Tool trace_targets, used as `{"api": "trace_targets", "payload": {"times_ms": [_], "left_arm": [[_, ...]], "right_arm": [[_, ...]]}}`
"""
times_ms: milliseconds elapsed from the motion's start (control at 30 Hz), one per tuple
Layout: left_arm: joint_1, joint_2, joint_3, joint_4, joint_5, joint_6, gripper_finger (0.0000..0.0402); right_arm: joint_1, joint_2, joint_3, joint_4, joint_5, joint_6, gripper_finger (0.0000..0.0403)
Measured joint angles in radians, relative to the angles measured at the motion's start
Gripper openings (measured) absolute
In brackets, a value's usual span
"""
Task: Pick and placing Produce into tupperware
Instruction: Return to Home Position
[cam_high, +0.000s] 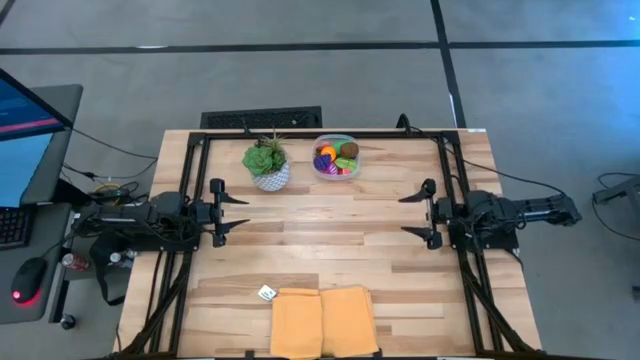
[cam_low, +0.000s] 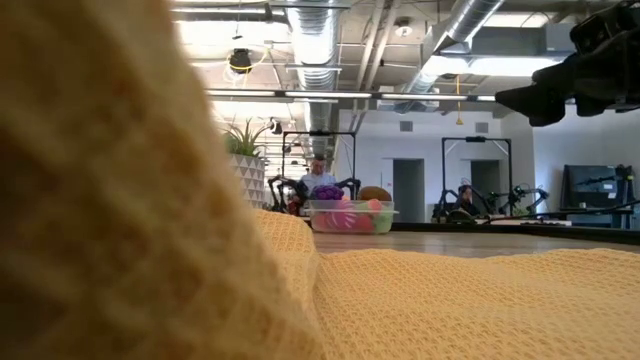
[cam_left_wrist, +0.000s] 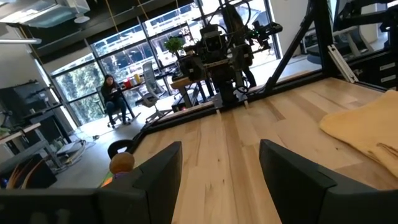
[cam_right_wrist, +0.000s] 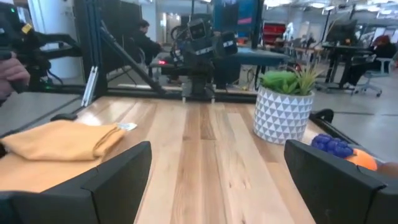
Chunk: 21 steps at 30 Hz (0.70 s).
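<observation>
Clear plastic tupperware (cam_high: 335, 137) stands at the far edge of the wooden table (cam_high: 330, 245), just beside a plant (cam_high: 265, 157) in a white patterned pot (cam_high: 272, 179). The produce (cam_high: 333, 158) lies inside it in a heap; I can see purple, orange, red, green and brown pieces. At the near edge lies a folded yellow cloth (cam_high: 323, 320). A small white tag (cam_high: 266, 293) is by its corner, and its writing is too small to read. The left gripper (cam_high: 240, 212) hangs at the left side of the table and the right gripper (cam_high: 408, 214) at the right side. Both are well apart from the tupperware, and each has its jaws apart.
</observation>
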Motion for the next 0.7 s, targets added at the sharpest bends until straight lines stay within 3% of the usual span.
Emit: {"api": "trace_targets", "payload": {"times_ms": [233, 700], "left_arm": [[0.000, 0.000, 0.000, 0.001, 0.000, 0.000, 0.0206], [0.000, 0.000, 0.000, 0.006, 0.001, 0.003, 0.0206]], "right_arm": [[0.000, -0.029, 0.036, -0.048, -0.179, -0.028, 0.0391], [-0.004, -0.029, -0.026, 0.079, -0.097, -0.065, 0.0391]]}}
